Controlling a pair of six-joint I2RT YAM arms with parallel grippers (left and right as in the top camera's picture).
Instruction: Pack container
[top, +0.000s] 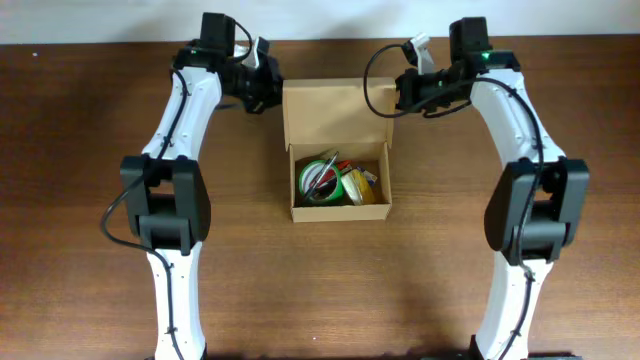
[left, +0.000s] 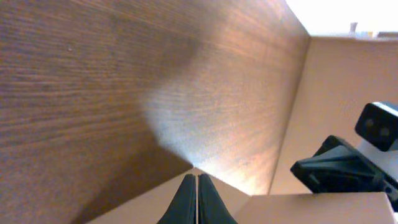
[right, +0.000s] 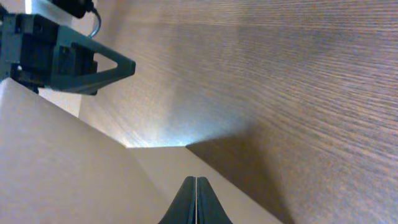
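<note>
The container (top: 340, 205), a tan cardboard box, stands open at the table's middle, its flap lid (top: 335, 112) tilted back. Inside lie a green tape roll (top: 320, 181), a yellow item (top: 362, 186) and other small stationery. My left gripper (top: 263, 93) is shut at the lid's left edge, my right gripper (top: 402, 92) shut at its right edge. In the left wrist view the closed fingertips (left: 197, 178) rest against the cardboard (left: 311, 208). The right wrist view shows the same: closed tips (right: 196, 180) over the tan flap (right: 56, 168). Nothing shows between either pair of jaws.
Brown wooden table (top: 90, 120) lies all around the box. Both arm bases stand at the near edge, left (top: 175, 290) and right (top: 510, 290). The opposite gripper shows in each wrist view, the right one (left: 348, 168) and the left one (right: 62, 59).
</note>
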